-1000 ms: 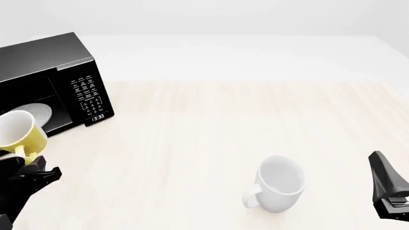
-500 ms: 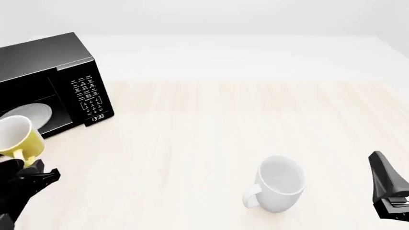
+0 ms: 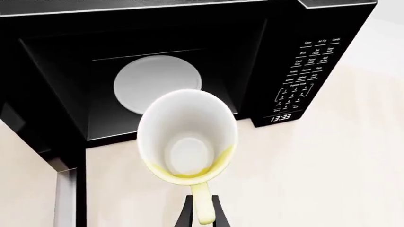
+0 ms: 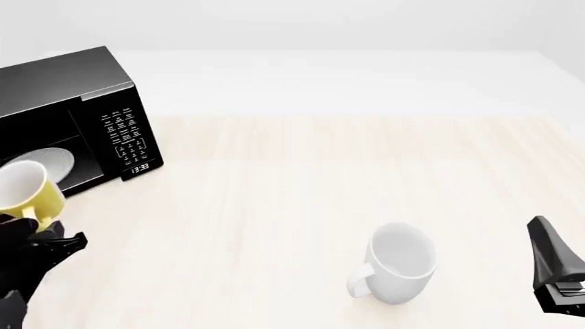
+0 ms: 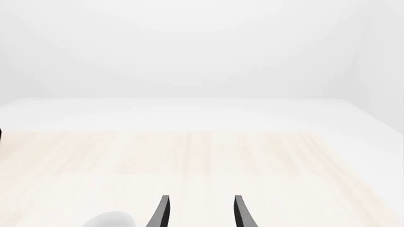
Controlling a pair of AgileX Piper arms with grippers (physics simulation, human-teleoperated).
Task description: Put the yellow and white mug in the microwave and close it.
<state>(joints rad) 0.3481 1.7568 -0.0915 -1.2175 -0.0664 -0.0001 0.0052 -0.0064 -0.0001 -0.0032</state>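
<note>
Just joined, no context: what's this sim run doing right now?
The left end effector holds the yellow mug by its handle, tipped with its mouth toward the camera, just in front of the open microwave. The mug is not inside yet; the white plate in the cavity is bare. The right end effector hangs open and idle at the table's near right, with a white mug standing nearby, untouched.

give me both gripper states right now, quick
Left gripper: shut on the yellow and white mug, by its handle.
Right gripper: open, holding nothing.
</note>
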